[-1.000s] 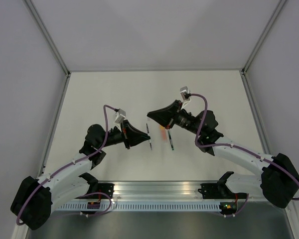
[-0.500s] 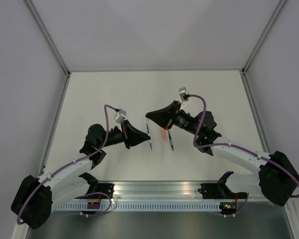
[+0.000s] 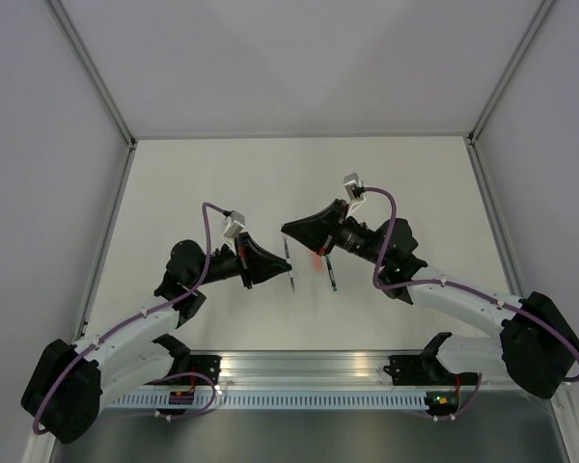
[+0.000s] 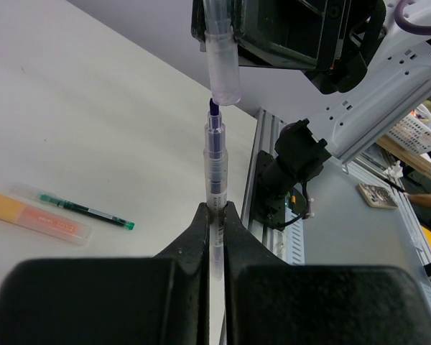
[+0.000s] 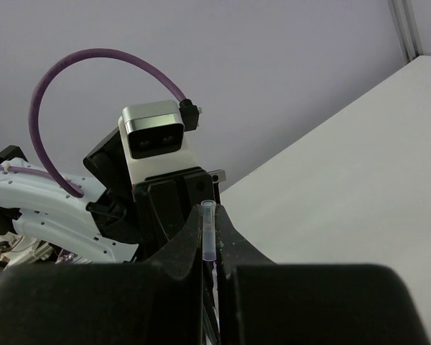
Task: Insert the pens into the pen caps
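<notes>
White table [image 3: 222, 183]; left tool [image 4: 215, 212] grips clear pen [image 4: 215, 162], tip just under clear cap [image 4: 223, 68] gripped by right tool [image 5: 210, 219].

you're looking at a see-through, glossy plastic pen [image 4: 215, 162] and a clear plastic cap [image 4: 223, 68] with the same sheen. the left gripper [image 4: 215, 215] and right gripper [image 5: 210, 219] look like matt black plastic. the table [image 4: 72, 115] is smooth, matt white. the rail [image 3: 309, 367] is bare, shiny metal, and the purple cable [image 5: 79, 79] has a smooth, slightly glossy jacket.
</notes>
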`<action>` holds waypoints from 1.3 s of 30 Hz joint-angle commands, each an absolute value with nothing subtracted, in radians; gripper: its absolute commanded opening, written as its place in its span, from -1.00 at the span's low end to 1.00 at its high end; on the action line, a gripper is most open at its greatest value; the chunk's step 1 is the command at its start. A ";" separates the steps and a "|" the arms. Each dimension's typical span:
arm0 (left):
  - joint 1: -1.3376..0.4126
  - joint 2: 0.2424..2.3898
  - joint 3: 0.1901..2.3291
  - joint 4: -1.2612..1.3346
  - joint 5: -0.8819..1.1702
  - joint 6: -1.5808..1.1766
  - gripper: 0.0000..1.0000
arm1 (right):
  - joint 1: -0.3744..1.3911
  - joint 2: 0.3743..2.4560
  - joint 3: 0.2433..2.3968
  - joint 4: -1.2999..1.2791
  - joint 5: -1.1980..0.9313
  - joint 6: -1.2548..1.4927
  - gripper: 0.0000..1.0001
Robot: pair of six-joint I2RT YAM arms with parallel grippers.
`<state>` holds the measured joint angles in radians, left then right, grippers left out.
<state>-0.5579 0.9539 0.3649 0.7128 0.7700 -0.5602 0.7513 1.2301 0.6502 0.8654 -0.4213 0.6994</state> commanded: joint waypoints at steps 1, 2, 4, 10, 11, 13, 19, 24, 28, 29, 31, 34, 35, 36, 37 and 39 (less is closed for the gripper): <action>-0.561 0.950 0.362 0.770 0.796 -0.571 -0.95 | 0.761 1.227 0.640 0.920 -0.439 0.684 -1.00; -0.560 0.950 0.364 0.769 0.796 -0.571 -0.95 | 0.762 1.226 0.638 0.920 -0.439 0.684 -1.00; -0.561 0.950 0.362 0.769 0.796 -0.571 -0.95 | 0.768 1.227 0.635 0.917 -0.439 0.680 -1.00; -0.561 0.934 0.357 0.769 0.792 -0.568 -0.95 | 0.776 1.229 0.627 0.907 -0.440 0.660 -1.00; -0.561 0.933 0.357 0.769 0.790 -0.568 -0.95 | 0.779 1.227 0.621 0.911 -0.440 0.657 -0.99; -0.561 0.934 0.357 0.767 0.792 -0.568 -0.95 | 0.779 1.220 0.617 0.917 -0.431 0.653 -1.00; -0.561 0.936 0.359 0.767 0.793 -0.571 -0.95 | 0.779 1.223 0.653 0.867 -0.423 0.634 -1.00; -0.561 0.931 0.357 0.762 0.792 -0.568 -0.95 | 0.781 1.221 0.670 0.831 -0.405 0.607 -1.00; -0.561 0.942 0.364 0.753 0.790 -0.566 -0.95 | 0.781 1.227 0.669 0.844 -0.403 0.612 -1.00; -0.561 0.943 0.364 0.752 0.792 -0.566 -0.95 | 0.779 1.227 0.669 0.845 -0.405 0.612 -1.00; -0.561 0.943 0.364 0.752 0.792 -0.566 -0.95 | 0.779 1.227 0.670 0.848 -0.408 0.612 -0.99; -0.561 0.940 0.364 0.750 0.790 -0.565 -0.95 | 0.779 1.226 0.675 0.841 -0.407 0.607 -1.00; -0.561 0.940 0.364 0.750 0.790 -0.565 -0.95 | 0.779 1.226 0.684 0.836 -0.407 0.600 -0.99; -0.561 0.942 0.364 0.750 0.790 -0.565 -0.95 | 0.779 1.226 0.690 0.827 -0.405 0.595 -1.00; -0.561 0.942 0.364 0.749 0.790 -0.565 -0.95 | 0.779 1.226 0.695 0.812 -0.405 0.594 -1.00; -0.561 0.943 0.364 0.747 0.790 -0.565 -0.95 | 0.779 1.226 0.706 0.804 -0.405 0.591 -1.00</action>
